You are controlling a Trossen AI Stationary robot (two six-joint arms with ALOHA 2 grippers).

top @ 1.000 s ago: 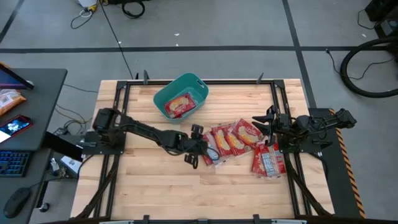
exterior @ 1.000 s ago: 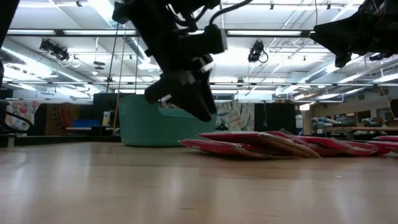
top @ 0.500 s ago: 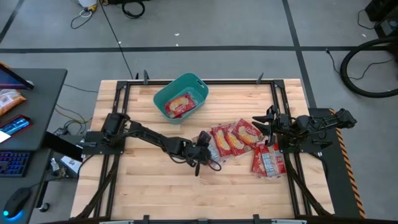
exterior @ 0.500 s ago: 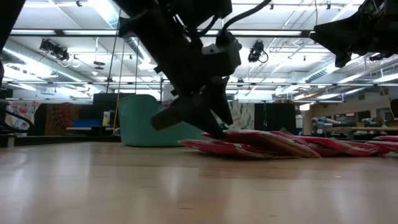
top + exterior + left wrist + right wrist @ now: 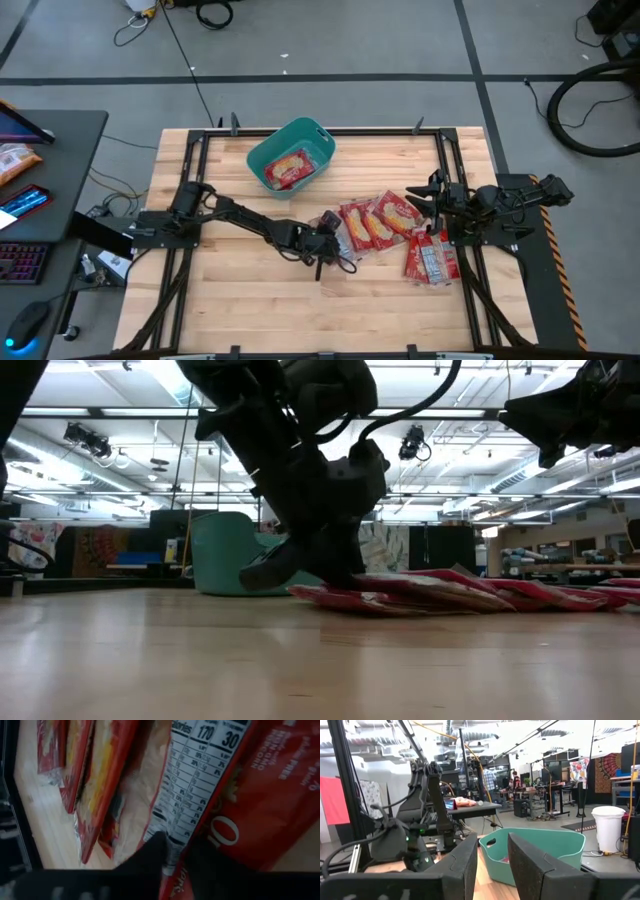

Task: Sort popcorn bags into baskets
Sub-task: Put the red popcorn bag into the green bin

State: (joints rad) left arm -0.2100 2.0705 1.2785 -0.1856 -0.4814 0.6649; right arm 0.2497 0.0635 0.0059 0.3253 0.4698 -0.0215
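**Wood-plank table, left gripper down in the pile**

Pale wooden table [image 5: 250,300]: left gripper [image 5: 328,250] pinches a flat glossy red popcorn bag [image 5: 200,795] (nutrition panel up). Rounded teal tub [image 5: 290,152] holds one bag. Right gripper [image 5: 420,200] waits, fingers parted.

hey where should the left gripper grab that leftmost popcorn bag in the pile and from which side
Grip the leftmost popcorn bag by its free left edge, coming from above on the pile's open left side. It lies flat, partly overlapped by the neighbouring bags on its right, so only that edge looks exposed. The left gripper is already down there.
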